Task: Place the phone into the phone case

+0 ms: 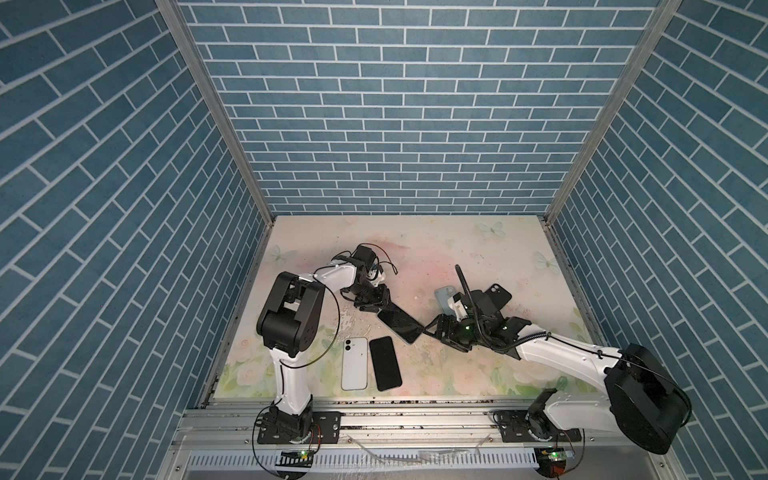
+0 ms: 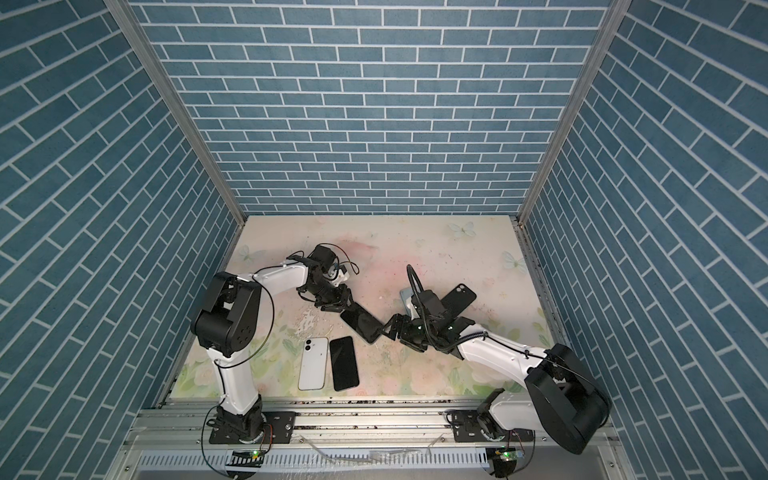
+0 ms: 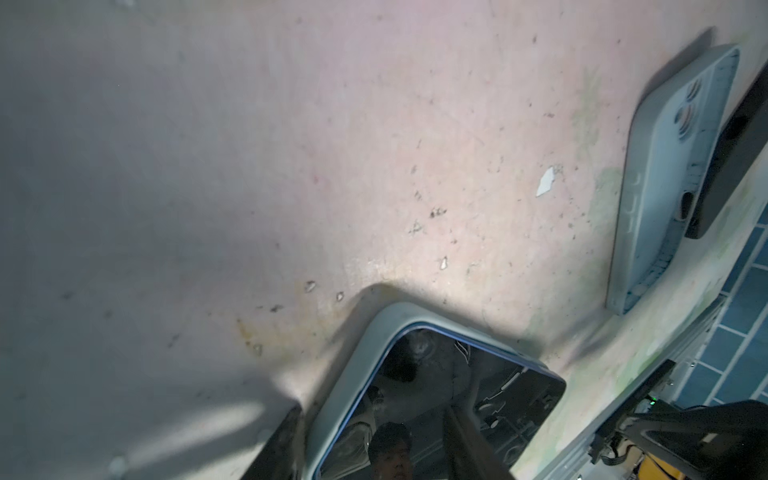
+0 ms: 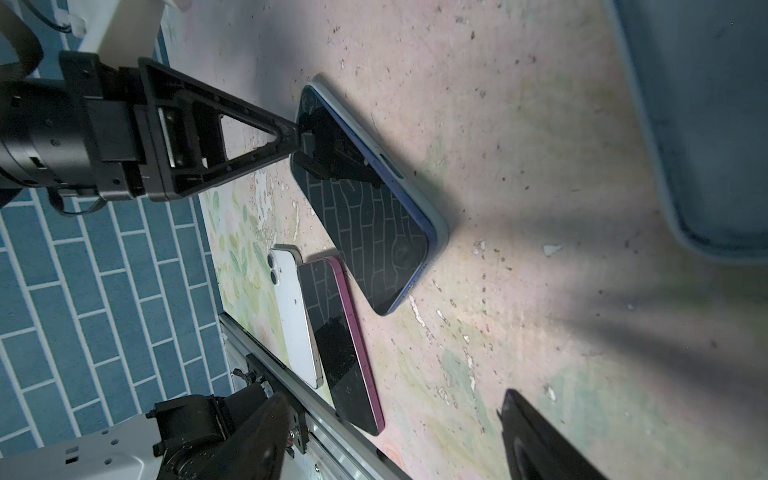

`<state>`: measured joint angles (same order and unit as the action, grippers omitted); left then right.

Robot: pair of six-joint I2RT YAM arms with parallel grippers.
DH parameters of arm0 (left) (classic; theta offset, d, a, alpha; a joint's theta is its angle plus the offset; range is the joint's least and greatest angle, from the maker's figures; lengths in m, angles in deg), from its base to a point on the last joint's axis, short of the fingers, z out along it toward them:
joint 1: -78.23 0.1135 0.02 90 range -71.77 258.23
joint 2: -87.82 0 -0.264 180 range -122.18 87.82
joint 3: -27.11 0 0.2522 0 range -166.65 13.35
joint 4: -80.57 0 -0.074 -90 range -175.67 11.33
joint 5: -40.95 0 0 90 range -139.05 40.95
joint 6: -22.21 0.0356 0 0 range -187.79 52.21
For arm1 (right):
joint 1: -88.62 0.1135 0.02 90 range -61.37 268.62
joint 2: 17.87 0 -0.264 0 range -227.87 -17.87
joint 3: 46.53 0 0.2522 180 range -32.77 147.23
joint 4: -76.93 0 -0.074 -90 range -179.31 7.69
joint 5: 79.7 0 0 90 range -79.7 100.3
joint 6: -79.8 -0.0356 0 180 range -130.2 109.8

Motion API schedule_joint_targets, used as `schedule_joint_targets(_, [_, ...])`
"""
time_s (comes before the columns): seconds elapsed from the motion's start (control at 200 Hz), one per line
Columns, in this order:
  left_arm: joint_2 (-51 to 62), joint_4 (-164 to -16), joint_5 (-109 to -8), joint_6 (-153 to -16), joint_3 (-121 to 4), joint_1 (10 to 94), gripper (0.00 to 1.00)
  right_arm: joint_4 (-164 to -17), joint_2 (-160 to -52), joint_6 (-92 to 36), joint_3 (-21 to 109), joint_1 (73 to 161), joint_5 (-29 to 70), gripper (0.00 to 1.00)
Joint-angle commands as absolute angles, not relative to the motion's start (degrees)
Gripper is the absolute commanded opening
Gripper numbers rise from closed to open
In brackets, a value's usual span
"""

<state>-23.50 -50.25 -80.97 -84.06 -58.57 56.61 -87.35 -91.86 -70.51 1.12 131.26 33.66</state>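
Enclosing floral tabletop [image 1: 415, 249], seemingly papered walls [image 1: 395, 124]

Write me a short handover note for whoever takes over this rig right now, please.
Left gripper: partly open, one finger pressing on the far end of the phone.
Right gripper: open, empty, near the phone's other end.
Phone: screen-up in the pale blue case, mid-table.
Done: phone laid into the case.
Left: its blue edge shows above the rim, so seating looks incomplete; press it home.
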Motion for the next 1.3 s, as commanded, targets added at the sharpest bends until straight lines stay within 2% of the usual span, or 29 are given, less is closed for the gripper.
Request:
schedule_joint_targets(0.0, [-22.8, -53.7, -84.9, -87.0, -55.2, 54.7, 0.55, -86.5, -91.6, -73.9, -1.0, 129.8, 32.3, 0.79])
schedule_joint_targets(0.21, [-18.7, -58.8, -86.4, -92.0, -49.3, 50.6, 0.55, -86.9, -90.3, -76.2, -3.5, 126.8, 32.9, 0.72])
schedule_joint_targets(0.28, [-16.8, -61.5, -86.6, -94.2, -46.4, 50.5, 0.54, -87.2, -90.9, -76.2, -3.7, 126.8, 33.2, 0.66])
schedule_joint_targets(0.35, [-15.8, -62.5, -86.2, -95.2, -44.9, 50.4, 0.54, -89.1, -91.5, -76.9, -4.9, 126.9, 33.4, 0.54])
schedule_joint_targets(0.39, [-15.4, -62.6, -85.8, -95.3, -44.4, 50.1, 0.54, -90.0, -91.7, -77.5, -5.7, 126.8, 33.4, 0.53])
schedule_joint_targets(0.635, [-14.9, -62.8, -84.5, -95.7, -43.7, 47.5, 0.54, -91.4, -91.6, -78.2, -8.7, 126.9, 33.0, 0.53])
schedule_joint_targets(0.85, [-16.6, -62.7, -84.0, -96.4, -45.2, 46.1, 0.54, -100.9, -96.2, -81.2, -10.4, 127.1, 35.0, 0.51])
schedule_joint_targets(1.09, [-17.6, -63.5, -85.4, -98.4, -47.4, 45.4, 0.54, -102.5, -102.3, -79.3, -5.0, 126.2, 35.5, 0.51])
schedule_joint_targets(1.295, [-18.4, -62.1, -84.8, -98.0, -50.3, 45.4, 0.54, -97.3, -104.7, -75.0, -0.1, 123.4, 34.9, 0.51])
